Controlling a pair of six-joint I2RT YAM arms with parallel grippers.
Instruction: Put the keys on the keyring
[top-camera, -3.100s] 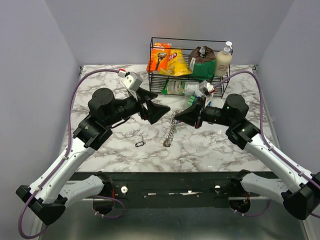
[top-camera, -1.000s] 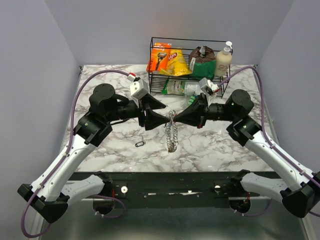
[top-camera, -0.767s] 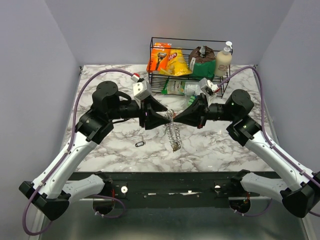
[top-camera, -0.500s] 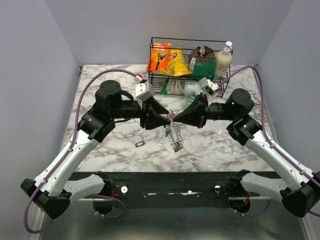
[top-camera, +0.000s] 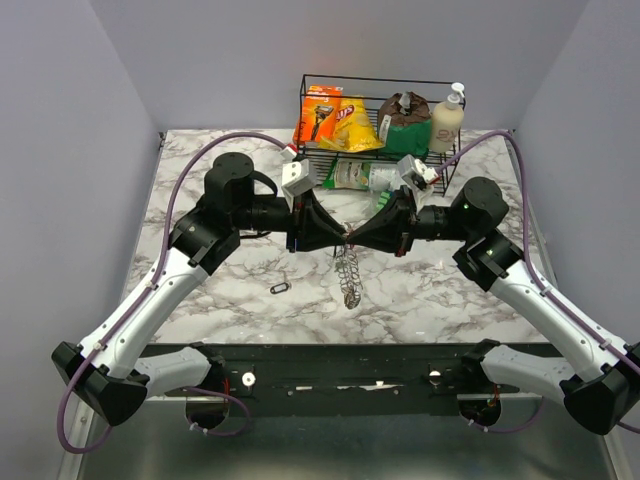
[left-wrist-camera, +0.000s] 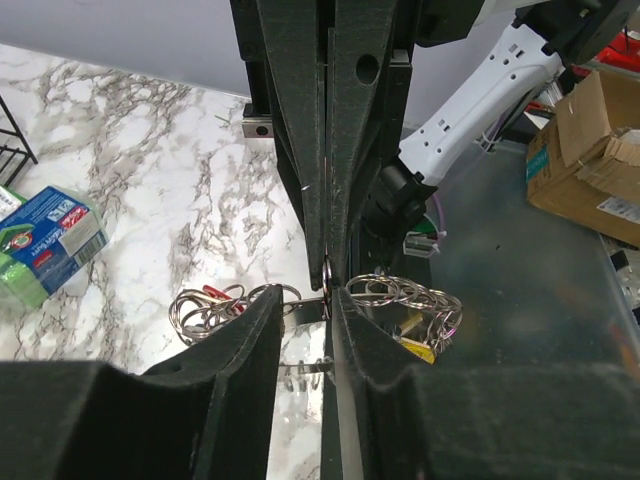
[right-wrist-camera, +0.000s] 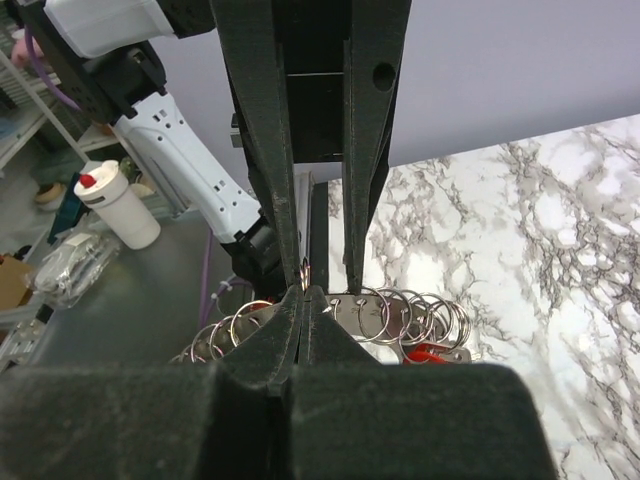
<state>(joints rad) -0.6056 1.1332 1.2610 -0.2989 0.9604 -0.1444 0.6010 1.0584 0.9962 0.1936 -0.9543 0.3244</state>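
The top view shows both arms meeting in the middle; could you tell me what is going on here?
The right gripper is shut on the keyring, holding it above the marble table with its chain dangling. The left gripper faces it tip to tip, jaws slightly apart around the ring's top. A small dark key tag lies alone on the table, left of the chain.

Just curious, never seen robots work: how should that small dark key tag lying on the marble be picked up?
Probably from straight above, pinching the small dark key tag across its narrow width: it lies flat on the table, leaving no edge to reach from the side.
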